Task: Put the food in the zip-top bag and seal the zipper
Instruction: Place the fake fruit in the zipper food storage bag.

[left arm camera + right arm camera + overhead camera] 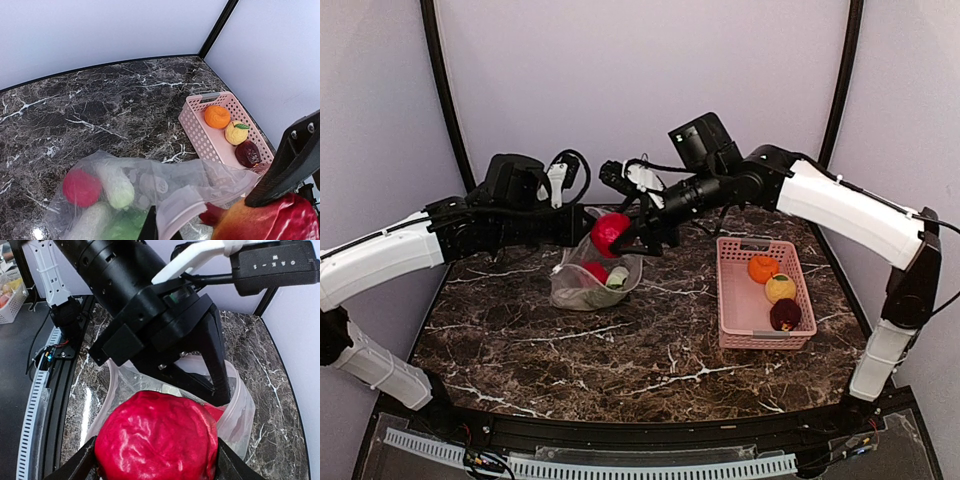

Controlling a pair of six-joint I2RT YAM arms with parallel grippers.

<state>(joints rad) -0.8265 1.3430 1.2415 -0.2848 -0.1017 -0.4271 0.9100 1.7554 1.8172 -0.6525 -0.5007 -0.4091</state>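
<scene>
The zip-top bag (582, 290) is seen on the dark marble table (570, 350), left of centre, with its bottom resting on the surface and its mouth raised. The left gripper (584, 228) is closed, its jaws pinched on the bag's upper rim by the whitish-pink zipper (176, 209), so the mouth is held up and open. The right gripper (618, 238) is spread wide around a red ball (608, 230), which is clamped between its fingers (75, 466) in the air just above the mouth, close beside the tips of the left gripper. Whether the ball touches the plastic cannot be told. Inside the bag, a second red ball (595, 271) and two white pieces (116, 186) are seen lying together near the bottom. A green thing (127, 225) is seen among them, and what it is cannot be made out through the crinkled plastic. A pink basket (725, 300) is set to the right of the bag, well apart from it. In the basket, an orange piece (762, 268), a yellow piece (780, 288) and a dark maroon piece (785, 314) are lined up from far to near along its right side, each just beside the next.
</scene>
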